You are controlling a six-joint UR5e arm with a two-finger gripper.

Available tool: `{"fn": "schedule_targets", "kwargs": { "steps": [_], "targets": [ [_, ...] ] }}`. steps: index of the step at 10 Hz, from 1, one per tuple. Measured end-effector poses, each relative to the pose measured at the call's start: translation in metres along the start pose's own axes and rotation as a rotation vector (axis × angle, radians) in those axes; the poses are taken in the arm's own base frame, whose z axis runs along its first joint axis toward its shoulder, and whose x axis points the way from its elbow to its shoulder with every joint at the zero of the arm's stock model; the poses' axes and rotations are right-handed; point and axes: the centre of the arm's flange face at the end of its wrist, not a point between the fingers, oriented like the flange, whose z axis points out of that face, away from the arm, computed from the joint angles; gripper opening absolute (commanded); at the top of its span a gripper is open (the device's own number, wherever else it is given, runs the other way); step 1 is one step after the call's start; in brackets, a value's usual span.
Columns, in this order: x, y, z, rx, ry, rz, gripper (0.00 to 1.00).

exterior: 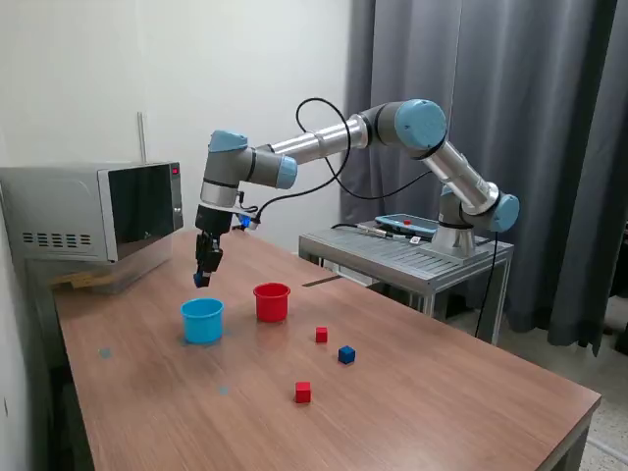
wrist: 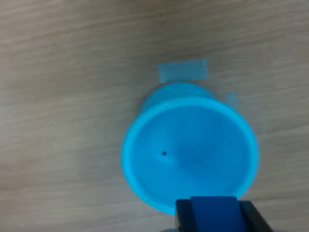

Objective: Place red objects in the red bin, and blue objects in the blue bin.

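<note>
Gripper (exterior: 202, 279): closed on a dark blue cube (wrist: 215, 212), pinched between the two black fingers (wrist: 184, 216); in the wrist view, cube filling the gap between them

Height: hangs above the table (exterior: 442, 392), clear of every cup; touches nothing but the cube

Blue bin (exterior: 202, 321): light-blue cup, upright, mouth open upward, interior appears empty save one small dark speck

Key relation: bin lies below the gripper, but not squarely under it; in the wrist view the held cube sits over the near rim of the cup, not over the centre; in the exterior view the gripper stands about over the cup

Judged correction: a small shift toward the cup's centre, then a short descent and release; dropped from the present offset, likely to fall into the cup

Axis: cup round, so no turning of the wrist needed

Red bin (exterior: 272, 301): red cup, upright, just beside the blue bin on the exterior view's right; not to be used for this cube

Remaining cubes: red cube (exterior: 321, 335) near the red bin; second blue cube (exterior: 346, 354) just in front and to the right of it; another red cube (exterior: 302, 392) nearer the front edge; all loose on the table, well apart from the gripper

Progress: first delivery in hand, judged from the empty bin; three cubes left

Bystanders: microwave (exterior: 93, 211) at the rear, well clear
</note>
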Motion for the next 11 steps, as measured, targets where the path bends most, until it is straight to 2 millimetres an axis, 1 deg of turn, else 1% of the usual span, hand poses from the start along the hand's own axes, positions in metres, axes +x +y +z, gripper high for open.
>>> {"fn": "schedule_targets", "kwargs": {
  "steps": [2,3,4,7,11],
  "targets": [
    [-0.029,0.003,0.001,0.001,-0.004,0.044,0.0],
    [-0.037,0.004,0.001,0.002,-0.005,0.055,0.0],
    [-0.037,0.004,0.002,0.003,-0.005,0.056,0.0],
    [-0.025,0.001,0.006,0.01,-0.001,0.044,0.0],
    [-0.015,-0.004,0.012,0.025,0.001,0.04,0.0]
  ]
}}
